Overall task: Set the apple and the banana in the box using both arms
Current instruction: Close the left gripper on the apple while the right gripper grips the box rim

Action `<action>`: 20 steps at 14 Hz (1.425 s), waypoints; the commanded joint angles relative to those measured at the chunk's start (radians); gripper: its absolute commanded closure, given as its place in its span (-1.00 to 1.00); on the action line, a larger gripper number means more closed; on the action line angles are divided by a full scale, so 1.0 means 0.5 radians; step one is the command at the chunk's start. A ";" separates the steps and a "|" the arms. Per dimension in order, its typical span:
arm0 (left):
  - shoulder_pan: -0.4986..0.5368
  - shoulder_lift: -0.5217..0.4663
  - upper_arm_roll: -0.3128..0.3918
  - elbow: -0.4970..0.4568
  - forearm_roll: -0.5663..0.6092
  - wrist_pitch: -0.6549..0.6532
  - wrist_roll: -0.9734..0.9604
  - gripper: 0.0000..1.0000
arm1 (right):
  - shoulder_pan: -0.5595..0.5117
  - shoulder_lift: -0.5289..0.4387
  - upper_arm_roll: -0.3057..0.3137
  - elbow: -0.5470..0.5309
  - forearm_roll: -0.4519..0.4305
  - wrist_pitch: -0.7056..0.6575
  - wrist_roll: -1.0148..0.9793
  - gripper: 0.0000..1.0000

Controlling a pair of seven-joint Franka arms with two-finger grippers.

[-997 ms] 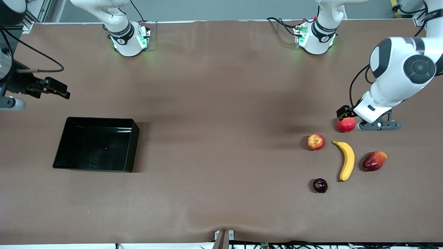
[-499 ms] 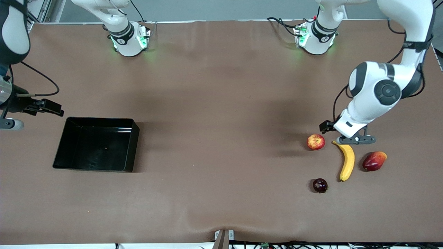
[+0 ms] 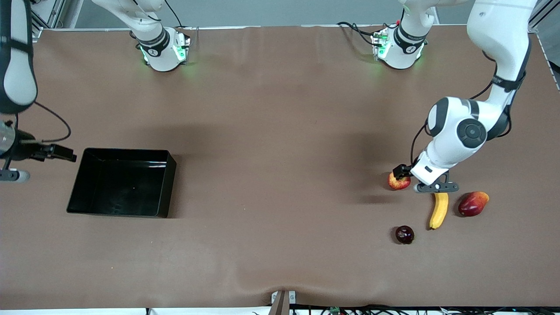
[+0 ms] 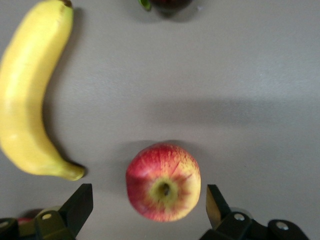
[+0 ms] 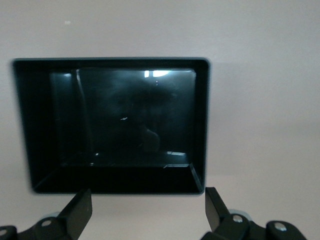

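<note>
Robotics laboratory: two white robot arms (image 3: 459, 131) are bolted to a brown-covered table (image 3: 271, 131), with exposed cabling (image 3: 354, 28) and metal framing at its edges.

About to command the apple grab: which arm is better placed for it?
Left. The left gripper hangs open right over the apple, fingers on either side of it. The right gripper, also open, is by the box at the table's right-arm end.
</note>
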 commanded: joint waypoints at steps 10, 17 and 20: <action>-0.007 0.146 -0.016 0.026 -0.028 0.118 -0.020 -1.00 | -0.260 0.658 0.029 0.047 0.151 0.648 -0.381 -1.00; -0.016 0.173 -0.013 0.033 -0.025 0.121 -0.014 -0.47 | -0.263 0.808 0.026 0.031 0.148 0.584 -0.498 0.57; -0.019 0.164 -0.016 0.036 -0.025 0.121 0.004 0.24 | -0.266 0.790 0.026 0.041 0.148 0.522 -0.507 1.00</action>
